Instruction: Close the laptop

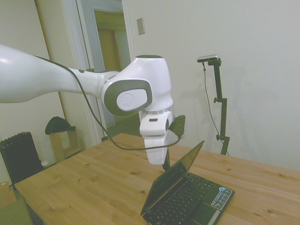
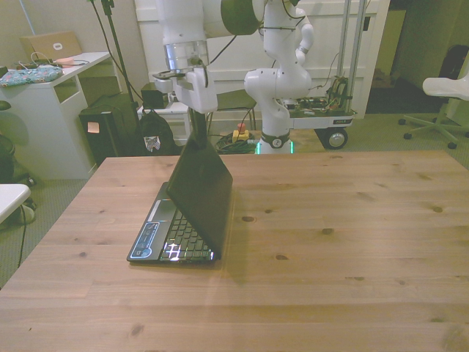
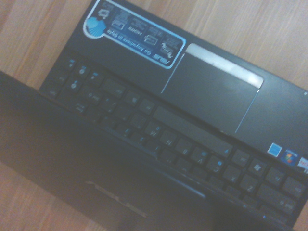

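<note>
While the laptop sits on the bench with its lid tilted partway down over the keyboard, my end effector stands behind the lid's top edge; I cannot tell whether it is open or closed. I judge the lid stiff, light, glossy-slick, hinge firm. No grasp needed: push high near the top edge.

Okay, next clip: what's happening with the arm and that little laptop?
The white Franka arm has its pincer down against the back of the lid of a small black netbook on the wooden table. The lid is partly folded, leaning forward over the keyboard but not shut; the keys, touchpad and the blue palm-rest sticker are all exposed. Whether the pincer is open or shut cannot be made out.
</note>
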You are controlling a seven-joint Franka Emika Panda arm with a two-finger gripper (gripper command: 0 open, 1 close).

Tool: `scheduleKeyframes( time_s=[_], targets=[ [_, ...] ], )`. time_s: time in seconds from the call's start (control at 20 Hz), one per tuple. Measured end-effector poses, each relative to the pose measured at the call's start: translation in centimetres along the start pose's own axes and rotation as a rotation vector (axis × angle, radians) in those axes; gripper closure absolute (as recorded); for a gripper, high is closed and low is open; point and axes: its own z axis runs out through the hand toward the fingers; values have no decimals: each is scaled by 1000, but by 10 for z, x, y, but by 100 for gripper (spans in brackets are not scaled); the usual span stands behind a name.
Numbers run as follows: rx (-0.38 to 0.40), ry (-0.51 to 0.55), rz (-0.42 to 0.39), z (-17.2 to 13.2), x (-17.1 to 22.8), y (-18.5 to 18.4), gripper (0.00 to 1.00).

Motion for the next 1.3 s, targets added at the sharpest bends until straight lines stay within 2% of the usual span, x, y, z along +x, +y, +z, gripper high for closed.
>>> scheduleKeyframes(
  time_s=[0.25, 0.4, 0.7, 1.0, 1.15, 1.3],
  targets=[
    [-26, 5, 38, 17, 43, -3, 100],
    [-38, 5, 50, 36, 61, -17, 100],
    [-65, 32, 30, 82, 68, -56, 100],
    [-115, 50, 31, 127, 73, -64, 100],
    [-107, 51, 27, 125, 71, -65, 100],
    [-58, 50, -10, 94, 52, -68, 100]
  ],
)
